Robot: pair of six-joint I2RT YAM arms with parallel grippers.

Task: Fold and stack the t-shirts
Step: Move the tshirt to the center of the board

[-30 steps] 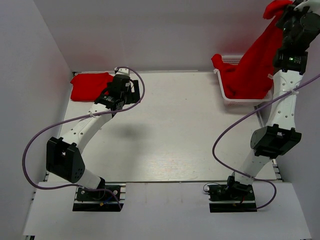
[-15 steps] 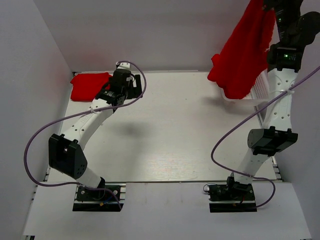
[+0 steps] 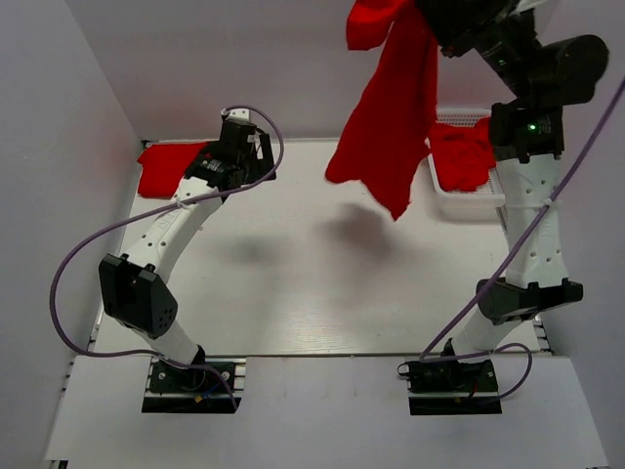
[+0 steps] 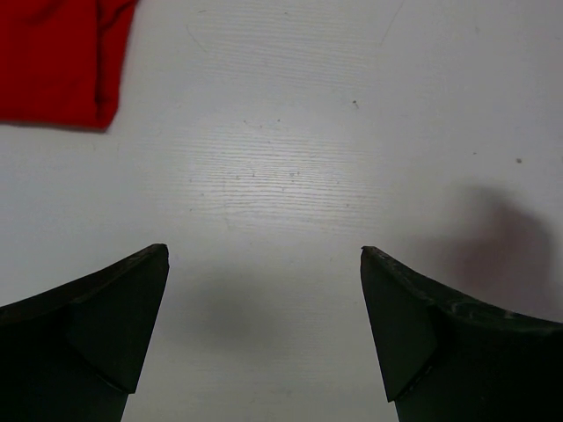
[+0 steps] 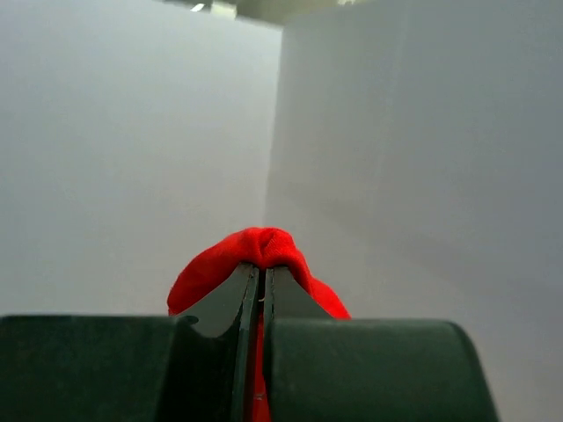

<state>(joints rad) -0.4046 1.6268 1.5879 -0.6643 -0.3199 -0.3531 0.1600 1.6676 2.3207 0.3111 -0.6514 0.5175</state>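
- My right claw [image 5: 261, 272], at the top of the overhead frame, is clamped shut on a small bunched pinch of a red hanging t-shirt [image 3: 391, 127]. The shirt dangles in the air at upper centre, above the tabletop [image 3: 322, 293].
- The pinch looks slight. I judge the soft fabric could slip free during a fast swing and drop in a heap.
- The shirt hangs narrow and twisted. Set down like this, it may land bunched rather than spread, which makes folding hard.
- Its lower tip shows just left of the white basket [image 3: 467, 200] at upper right, which holds more red cloth [image 3: 461, 156]. A low pass could catch the rim.
- My left claw [image 4: 264, 264], at upper left, stands wide open and empty over bare tabletop, near a flat red t-shirt [image 3: 166, 168]. A careless reach could rumple it.
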